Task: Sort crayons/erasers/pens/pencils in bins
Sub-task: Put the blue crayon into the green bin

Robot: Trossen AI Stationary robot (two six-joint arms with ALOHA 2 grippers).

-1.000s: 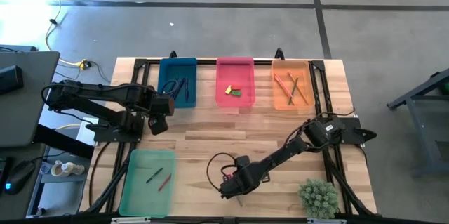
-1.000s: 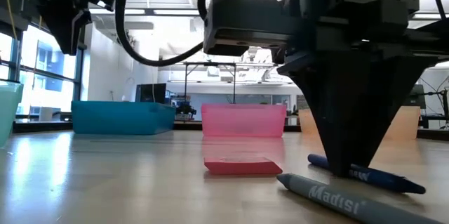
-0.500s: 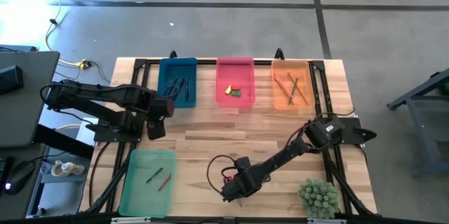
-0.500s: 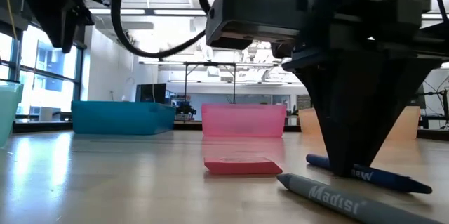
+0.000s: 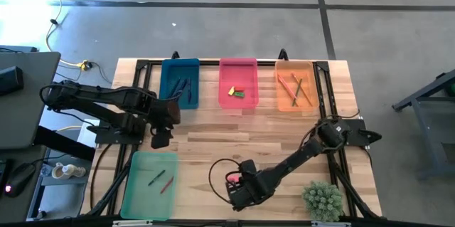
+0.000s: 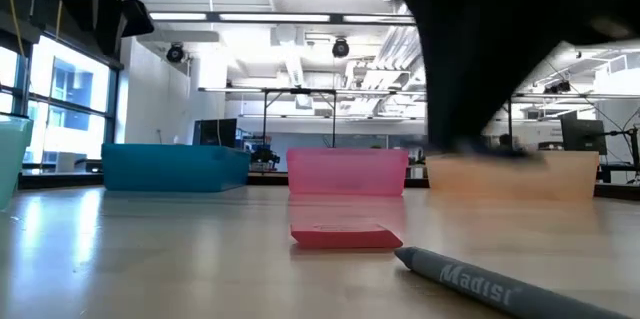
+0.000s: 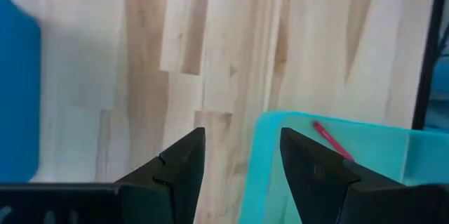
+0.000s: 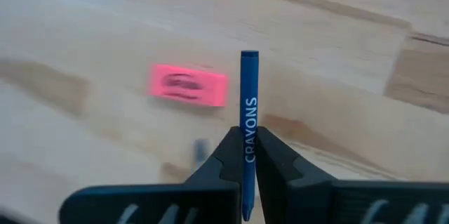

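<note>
Clamping a blue crayon point(image 8: 249, 112) whose lower end shows below them, right fingers point(image 8: 243, 155) hover near the pink eraser point(image 8: 189, 86); left fingers point(image 7: 238, 155) apart.

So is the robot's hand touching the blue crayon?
Touching. In the right wrist view the right gripper has both fingers pressed against the blue crayon, which sticks out between them, lifted above the pink eraser.

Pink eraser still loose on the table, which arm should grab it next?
Left. Its gripper is open and empty, though farther away. The right gripper is beside the pink eraser but shut on a blue crayon.
</note>
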